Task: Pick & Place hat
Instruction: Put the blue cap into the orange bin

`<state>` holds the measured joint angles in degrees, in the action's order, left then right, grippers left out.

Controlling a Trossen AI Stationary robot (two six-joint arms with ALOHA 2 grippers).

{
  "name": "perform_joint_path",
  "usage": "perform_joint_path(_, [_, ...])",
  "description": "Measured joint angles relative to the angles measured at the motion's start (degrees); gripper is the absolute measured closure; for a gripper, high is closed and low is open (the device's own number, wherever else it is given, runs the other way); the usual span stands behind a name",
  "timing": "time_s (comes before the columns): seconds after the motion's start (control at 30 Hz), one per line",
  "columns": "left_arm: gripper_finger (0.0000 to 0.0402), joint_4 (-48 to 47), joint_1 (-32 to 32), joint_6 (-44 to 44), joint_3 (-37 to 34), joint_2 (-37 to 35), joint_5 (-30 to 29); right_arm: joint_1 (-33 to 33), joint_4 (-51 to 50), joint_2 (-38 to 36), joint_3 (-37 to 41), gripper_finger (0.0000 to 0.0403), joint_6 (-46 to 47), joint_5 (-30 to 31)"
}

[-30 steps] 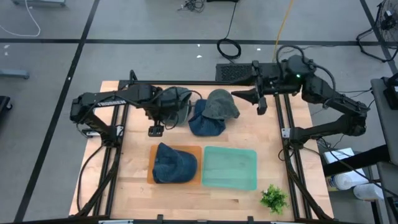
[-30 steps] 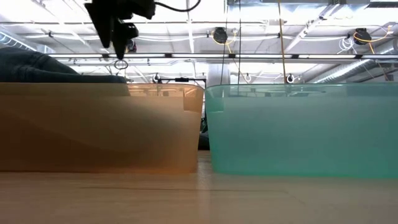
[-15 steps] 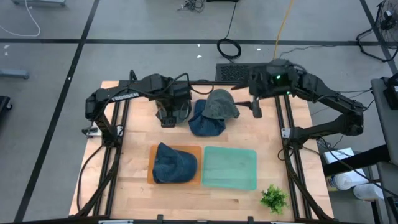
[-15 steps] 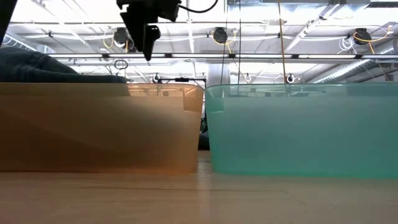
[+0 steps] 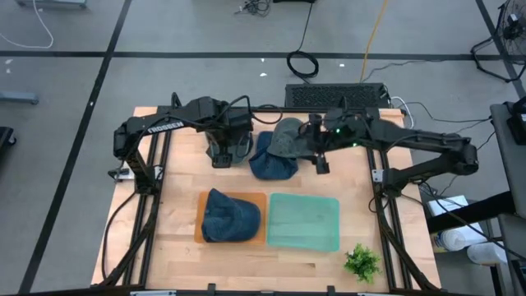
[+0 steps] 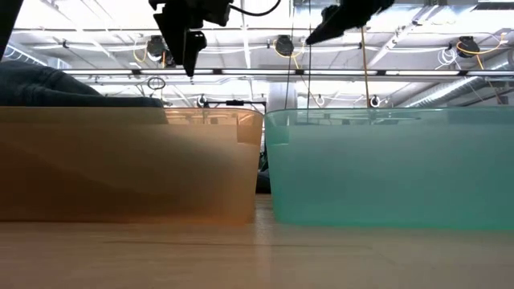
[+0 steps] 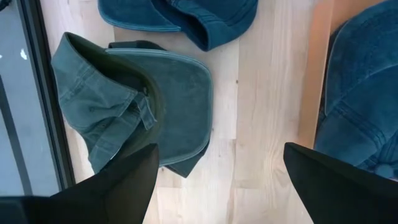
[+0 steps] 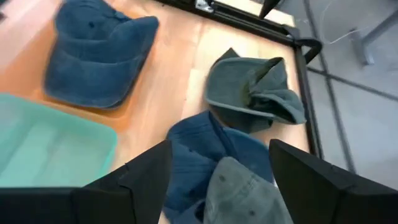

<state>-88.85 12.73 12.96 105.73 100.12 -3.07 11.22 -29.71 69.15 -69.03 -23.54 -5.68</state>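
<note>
Three hats are left loose at the back of the table [image 5: 173, 238]: a dark green cap [image 7: 134, 109] crumpled under the left gripper [image 5: 222, 152], a blue denim cap [image 5: 271, 164] in the middle, and a grey-green cap [image 5: 289, 138] lying partly on top of it. One more blue denim hat [image 5: 230, 218] is already sat in the orange bin [image 5: 200, 233], so sorting by colour is probably intended, with the teal bin [image 5: 304, 222] empty and likely meant for a green one.

The left gripper is held above the dark green cap with fingers spread wide, nothing gripped. The right gripper [image 5: 319, 152] is hovered over the grey-green cap, jaws only part open and empty.

The caps are all soft washed cotton, floppy, with stiffer curved brims, so a pinch at a fold or brim edge would likely be needed. The bins look like thin translucent plastic.
</note>
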Motion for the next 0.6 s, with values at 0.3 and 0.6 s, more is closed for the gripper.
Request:
perform_joint_path(0.3, [0.0048,-0.1,0.0,-0.3,0.0,0.0,0.1,-4.2,17.8,0.0,15.4,0.015,1.6,1.6])
perform_joint_path(0.6, [0.0048,-0.1,0.0,-1.2,0.0,0.0,0.2,-5.5,24.4,3.5,21.7,0.0151,-1.6,1.4])
